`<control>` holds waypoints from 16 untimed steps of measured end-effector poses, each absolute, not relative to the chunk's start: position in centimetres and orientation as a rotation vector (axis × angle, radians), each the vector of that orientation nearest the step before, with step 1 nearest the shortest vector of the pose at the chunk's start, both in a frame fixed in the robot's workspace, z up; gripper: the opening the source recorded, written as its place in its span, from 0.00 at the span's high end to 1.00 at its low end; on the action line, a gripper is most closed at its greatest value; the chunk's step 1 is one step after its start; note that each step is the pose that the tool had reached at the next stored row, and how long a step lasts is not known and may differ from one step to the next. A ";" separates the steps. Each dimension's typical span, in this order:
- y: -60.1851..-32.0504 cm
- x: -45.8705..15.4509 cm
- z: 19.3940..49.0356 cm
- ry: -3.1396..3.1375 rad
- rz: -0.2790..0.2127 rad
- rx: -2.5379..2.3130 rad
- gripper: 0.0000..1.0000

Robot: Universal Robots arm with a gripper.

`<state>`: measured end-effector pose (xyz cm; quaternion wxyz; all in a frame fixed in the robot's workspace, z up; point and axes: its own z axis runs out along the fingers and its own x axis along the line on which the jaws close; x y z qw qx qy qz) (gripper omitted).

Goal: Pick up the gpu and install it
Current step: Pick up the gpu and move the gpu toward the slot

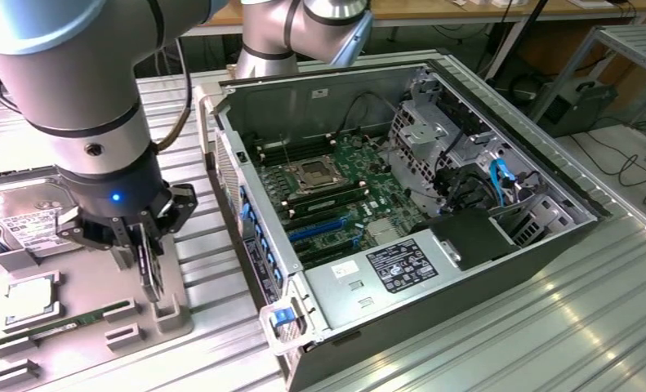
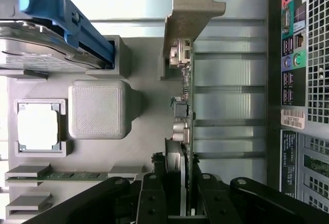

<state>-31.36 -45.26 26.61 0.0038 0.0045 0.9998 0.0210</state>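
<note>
The gpu (image 1: pixel 152 279) stands on edge as a thin dark slab over the grey holder tray (image 1: pixel 88 282), at the exterior view's left. In the wrist view the gpu (image 2: pixel 187 93) is edge-on: a green card edge with connectors and a silver end bracket (image 2: pixel 187 8). My gripper (image 1: pixel 145 249) comes down on it from above. My gripper (image 2: pixel 182 185) is shut on the card, with one black finger (image 2: pixel 151 193) on each flat side. I cannot tell whether the card still rests in its slot in the tray.
The open computer case (image 1: pixel 519 261) lies at the exterior view's right, motherboard (image 1: pixel 334 184) with blue slots (image 1: pixel 320 229) exposed; its rear port panel (image 2: pixel 295 70) is close to the card. On the tray sit a hard drive (image 1: pixel 23 214), a CPU (image 1: pixel 28 298) and a RAM stick (image 1: pixel 67 322).
</note>
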 end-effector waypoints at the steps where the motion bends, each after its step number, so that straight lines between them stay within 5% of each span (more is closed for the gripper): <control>1: -45.3 -31.3 26.9 3.133 0.066 0.014 0.72; 16: -45.3 -31.2 29.9 3.133 0.066 0.014 0.72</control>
